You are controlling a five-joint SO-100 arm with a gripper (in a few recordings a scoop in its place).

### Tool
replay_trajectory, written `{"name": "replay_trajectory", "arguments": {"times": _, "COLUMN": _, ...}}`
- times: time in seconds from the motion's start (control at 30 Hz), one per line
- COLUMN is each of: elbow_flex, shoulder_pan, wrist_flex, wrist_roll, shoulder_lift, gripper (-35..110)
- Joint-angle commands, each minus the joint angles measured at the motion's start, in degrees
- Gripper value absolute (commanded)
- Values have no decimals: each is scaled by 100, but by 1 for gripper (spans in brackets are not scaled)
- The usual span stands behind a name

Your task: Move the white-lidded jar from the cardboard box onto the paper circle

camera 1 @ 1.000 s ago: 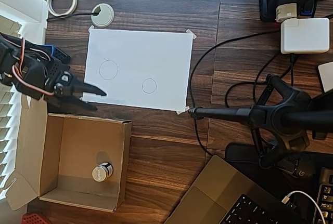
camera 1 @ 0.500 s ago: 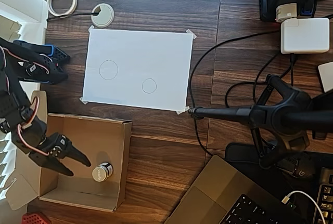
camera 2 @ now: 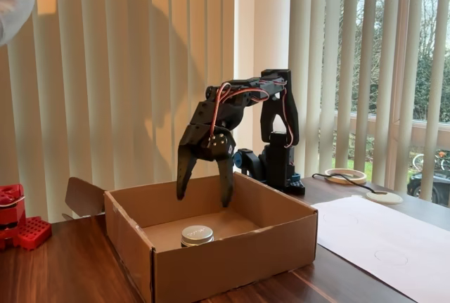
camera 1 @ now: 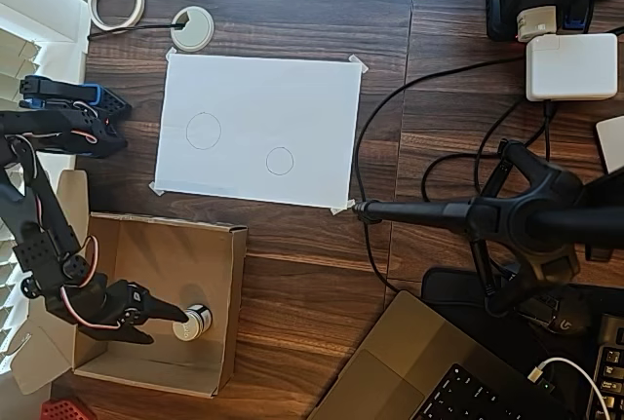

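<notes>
Hanging spread above the jar (camera 2: 197,235), the gripper (camera 2: 204,194) is seen inside the box (camera 2: 232,261); jar untouched on box floor.

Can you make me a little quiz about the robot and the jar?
1. True or false: the jar already sits on the paper.
2. Where is the jar? A) in the box B) on the laptop C) beside the tape roll
3. Fill in: the gripper hangs above the jar with its jaws ____.

Key: 1. False, it is still inside the box. 2. A. 3. Open; in the fixed view the fingertips are over the box floor and higher than the lid, not gripping the jar.
</notes>
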State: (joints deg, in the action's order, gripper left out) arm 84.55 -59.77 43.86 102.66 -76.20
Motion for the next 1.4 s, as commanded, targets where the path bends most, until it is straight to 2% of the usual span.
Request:
{"name": "replay_trajectory", "arguments": {"times": 0.0, "elbow_flex": -316, "shoulder_pan": -97, "wrist_flex": 88, "wrist_roll": 176, "shoulder_lift": -158, "gripper": 47}}
{"name": "replay_trajectory", "arguments": {"times": 0.4, "elbow_flex": -396, "shoulder_pan": -97, "wrist_flex": -668, "wrist_roll": 255, "shoulder_lift": 448, "gripper": 47}}
{"name": "replay_trajectory", "arguments": {"times": 1.37, "elbow_flex": -642, "shoulder_pan": -62, "wrist_flex": -1125, "wrist_roll": 343, "shoulder_lift": 1063, "gripper": 40}}
